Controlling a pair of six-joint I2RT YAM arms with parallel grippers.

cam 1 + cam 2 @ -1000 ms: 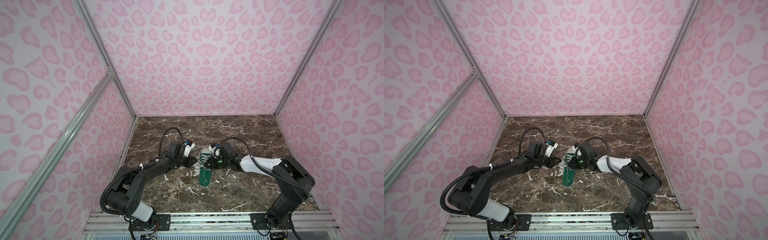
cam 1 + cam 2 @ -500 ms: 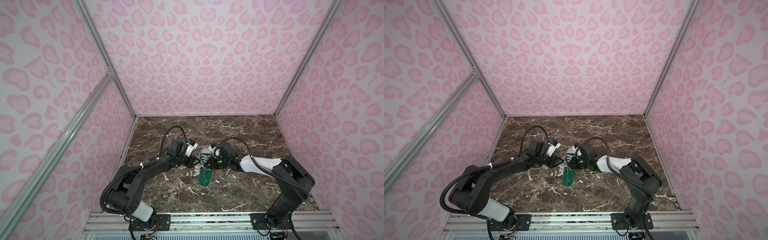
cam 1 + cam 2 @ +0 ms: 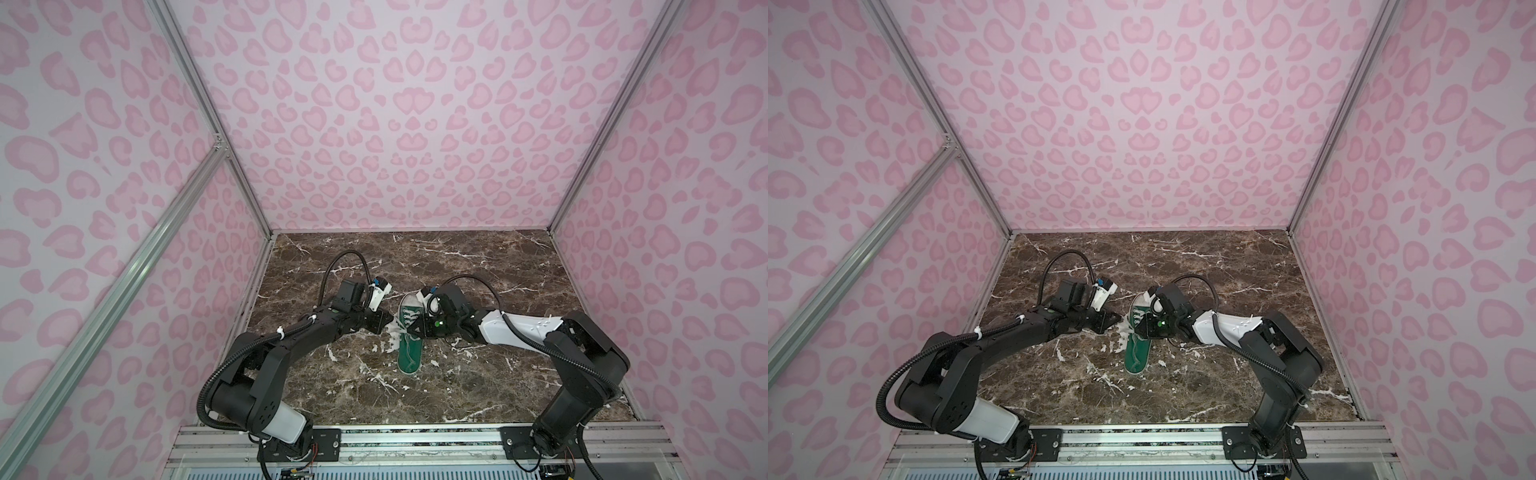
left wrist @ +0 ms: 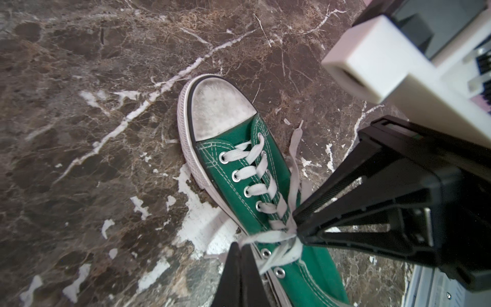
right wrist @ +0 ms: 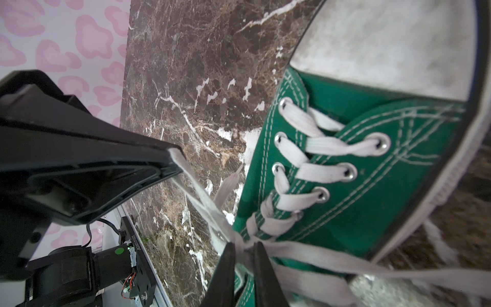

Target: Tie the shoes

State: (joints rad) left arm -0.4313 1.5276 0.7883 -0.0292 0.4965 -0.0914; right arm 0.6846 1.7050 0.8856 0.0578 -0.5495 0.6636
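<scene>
A green sneaker (image 3: 409, 349) lies mid-table with its white toe cap (image 4: 220, 109) pointing away from the front rail. Its white laces (image 4: 268, 235) cross over the tongue. At the shoe's left side my left gripper (image 3: 390, 325) (image 4: 241, 245) is shut on a lace strand (image 5: 196, 183) that runs taut from its tip to the crossing. From the right, my right gripper (image 3: 411, 330) (image 5: 244, 245) is shut on the lace at that crossing. A loose lace end (image 4: 295, 141) lies on the table beside the shoe.
The brown marble tabletop (image 3: 478, 266) is walled by pink patterned panels (image 3: 395, 124) at the back and on both sides. An aluminium rail (image 3: 415, 440) with both arm bases runs along the front edge.
My left gripper is still at the shoe's side, shut on the lace. The right gripper has stayed at the lace crossing.
</scene>
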